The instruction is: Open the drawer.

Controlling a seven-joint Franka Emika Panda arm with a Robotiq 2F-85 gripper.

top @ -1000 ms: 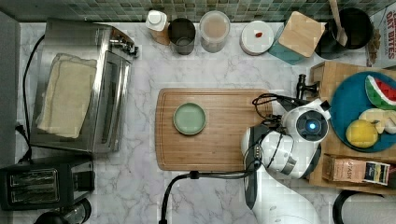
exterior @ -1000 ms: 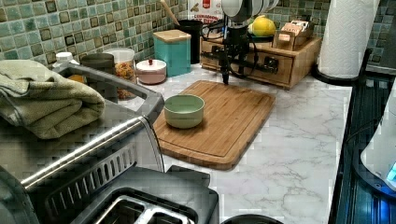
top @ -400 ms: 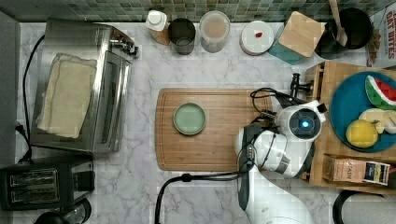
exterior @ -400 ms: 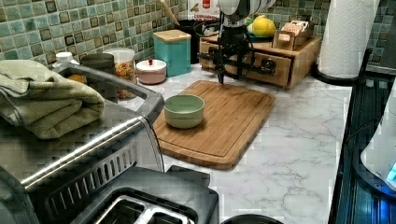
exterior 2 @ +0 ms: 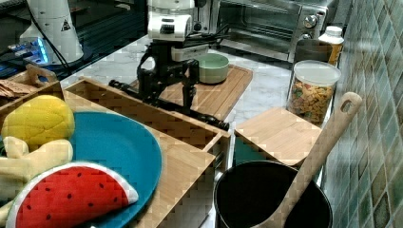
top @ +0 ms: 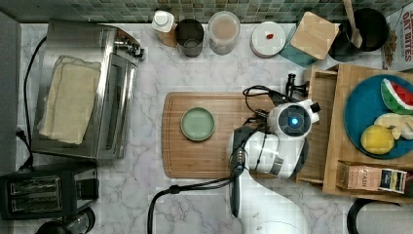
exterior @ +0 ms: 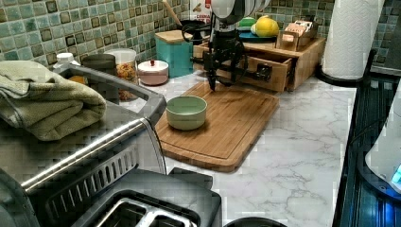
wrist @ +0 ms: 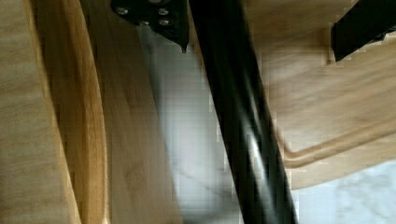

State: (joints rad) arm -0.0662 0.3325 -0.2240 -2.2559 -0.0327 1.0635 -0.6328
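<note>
The light-wood drawer (top: pixel 321 97) sticks partly out of the wooden organizer toward the top view's left. Its bare inside (exterior 2: pixel 157 118) shows in the right view. Along its front (exterior: pixel 272 68) runs the black bar handle (wrist: pixel 233 121), whose end (exterior 2: pixel 211 122) pokes out past my arm. My gripper (exterior 2: pixel 165 95) stands over the handle, open, with one finger on each side of the bar. In the wrist view one finger (wrist: pixel 159 18) sits against the bar and the other finger (wrist: pixel 364 23) is well off it. The gripper (exterior: pixel 222 71) hangs at the cutting board's far edge.
A bamboo cutting board (top: pixel 219 156) with a green bowl (top: pixel 197 124) lies beside the drawer front. The organizer top carries a blue plate (top: pixel 365 112) of toy fruit. A teal box (top: pixel 311 39), jars and a toaster oven (top: pixel 83 87) line the counter.
The drawer has slid out toward the top view's left, and my gripper moved the same way with the handle between its fingers.
</note>
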